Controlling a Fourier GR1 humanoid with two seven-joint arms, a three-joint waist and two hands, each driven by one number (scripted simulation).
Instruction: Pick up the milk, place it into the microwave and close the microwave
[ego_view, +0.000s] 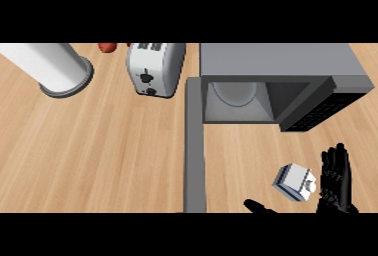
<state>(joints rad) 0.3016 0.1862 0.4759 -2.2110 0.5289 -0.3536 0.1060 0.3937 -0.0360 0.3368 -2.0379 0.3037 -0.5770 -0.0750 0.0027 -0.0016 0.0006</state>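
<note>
Head view: a pale wood tabletop (96, 150) carries a toaster (155, 67), a white cylinder (52, 65) and the microwave (280, 60), its door (195, 150) swung wide open. The milk (297, 182) sits on the wood in front of the microwave, just beside the right hand (336, 182), whose fingers (339, 160) are straight and spread from the thumb.

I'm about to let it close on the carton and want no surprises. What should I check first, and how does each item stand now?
1. Microwave door swung open: ok.
2. Milk lying between the right hand fingers and its thumb: ok.
3. Right hand open, fingers straight: ok.
4. Fingers touching the milk: cannot tell.
5. Counter between milk and microwave opening free of other things: ok.
6. Left hand's position: cannot tell, not in view.
</note>
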